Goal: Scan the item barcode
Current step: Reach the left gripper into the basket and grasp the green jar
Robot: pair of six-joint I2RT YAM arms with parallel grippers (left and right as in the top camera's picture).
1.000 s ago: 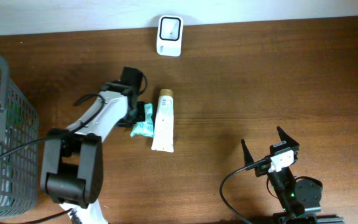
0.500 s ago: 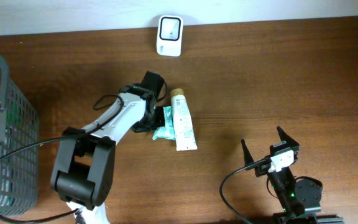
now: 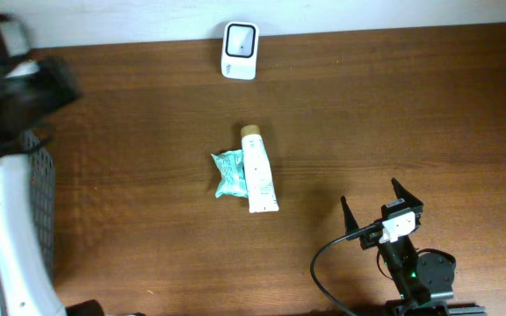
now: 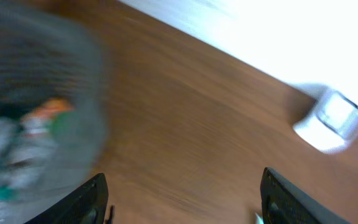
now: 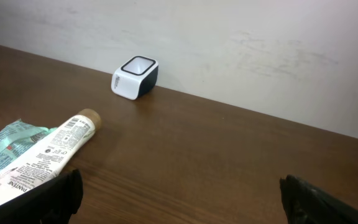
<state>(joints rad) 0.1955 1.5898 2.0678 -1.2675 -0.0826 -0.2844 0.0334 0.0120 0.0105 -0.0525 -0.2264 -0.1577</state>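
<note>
I saw left gripper (image 4: 184, 180) spread, empty, blurred, near basket (image 4: 42, 93). Right gripper (image 5: 179, 183) spread wide, empty. Tube (image 3: 258, 180) lay mid-table, touching green packet (image 3: 227, 174), well short of scanner (image 3: 239, 39). My read: nothing held; next move needed left gripper reaching into basket for another item.

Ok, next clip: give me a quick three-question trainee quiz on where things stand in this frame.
1. True or false: the white tube stands upright on the table.
2. Which sits closest to the wall? A) scanner B) white tube C) teal packet
3. What is the right gripper holding?
Key: 1 false, it lies flat; 2 A; 3 nothing, its jaws are open and empty.
</note>
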